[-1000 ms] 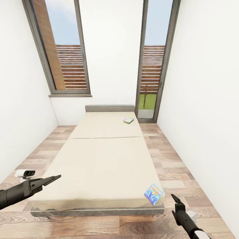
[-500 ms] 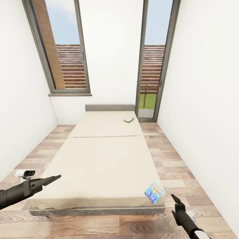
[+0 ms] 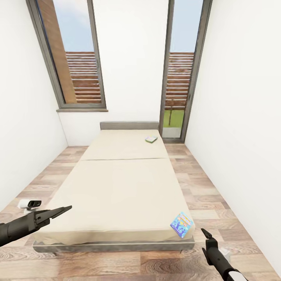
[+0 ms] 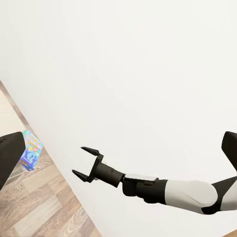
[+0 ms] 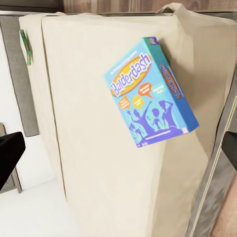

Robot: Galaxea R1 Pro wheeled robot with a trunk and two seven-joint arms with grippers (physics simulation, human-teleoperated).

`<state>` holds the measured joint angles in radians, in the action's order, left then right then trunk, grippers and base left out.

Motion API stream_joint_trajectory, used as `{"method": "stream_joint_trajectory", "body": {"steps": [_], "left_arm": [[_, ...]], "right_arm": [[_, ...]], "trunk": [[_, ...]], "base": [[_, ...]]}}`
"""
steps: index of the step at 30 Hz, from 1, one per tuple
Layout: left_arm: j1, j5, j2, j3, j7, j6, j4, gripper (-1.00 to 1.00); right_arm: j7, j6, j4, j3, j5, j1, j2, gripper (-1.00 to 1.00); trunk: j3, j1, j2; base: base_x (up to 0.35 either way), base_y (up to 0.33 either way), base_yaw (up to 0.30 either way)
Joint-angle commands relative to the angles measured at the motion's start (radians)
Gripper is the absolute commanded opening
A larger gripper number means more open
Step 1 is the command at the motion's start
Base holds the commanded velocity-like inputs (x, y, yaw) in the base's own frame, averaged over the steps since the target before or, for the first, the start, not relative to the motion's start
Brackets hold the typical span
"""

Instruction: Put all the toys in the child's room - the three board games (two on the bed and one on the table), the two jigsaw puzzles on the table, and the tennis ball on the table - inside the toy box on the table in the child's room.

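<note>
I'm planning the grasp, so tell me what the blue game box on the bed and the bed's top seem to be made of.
The blue game box looks like printed cardboard with a smooth, slightly glossy finish: sharp edges, flat faces, crisp lettering. The bed has a plain cream top that looks like matte fabric over a soft mattress, judging by its rounded, folded corners, though a render leaves that open.

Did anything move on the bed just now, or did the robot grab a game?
Nothing got grabbed. The whole picture slid a little, so the camera moved, not the toys. The blue game lies at the bed's near corner as before, the other game near the far end. The left gripper and right gripper keep hanging empty.
</note>
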<state>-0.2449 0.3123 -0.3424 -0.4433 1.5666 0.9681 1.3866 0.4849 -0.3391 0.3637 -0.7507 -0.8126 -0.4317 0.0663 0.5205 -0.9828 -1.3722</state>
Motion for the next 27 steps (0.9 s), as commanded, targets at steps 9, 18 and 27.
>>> {"method": "stream_joint_trajectory", "body": {"steps": [9, 18, 27], "left_arm": [[-0.001, -0.001, 0.000, 0.001, 0.004, 0.010, 0.000, 1.00], [-0.001, 0.000, -0.001, -0.001, 0.004, 0.011, 0.000, 1.00], [-0.001, 0.000, -0.001, -0.002, 0.004, 0.009, 0.000, 1.00]], "right_arm": [[0.002, -0.009, 0.000, -0.006, -0.007, -0.001, 0.000, 1.00], [0.002, -0.009, 0.000, -0.006, -0.007, -0.001, 0.001, 1.00], [0.002, -0.009, 0.000, -0.006, -0.007, -0.001, 0.001, 1.00]], "trunk": [[0.017, -0.019, -0.036], [0.017, -0.019, -0.036], [0.017, -0.019, -0.036]], "base": [[0.000, 0.000, 0.000], [0.000, 0.000, 0.000], [0.000, -0.011, 0.000]]}}
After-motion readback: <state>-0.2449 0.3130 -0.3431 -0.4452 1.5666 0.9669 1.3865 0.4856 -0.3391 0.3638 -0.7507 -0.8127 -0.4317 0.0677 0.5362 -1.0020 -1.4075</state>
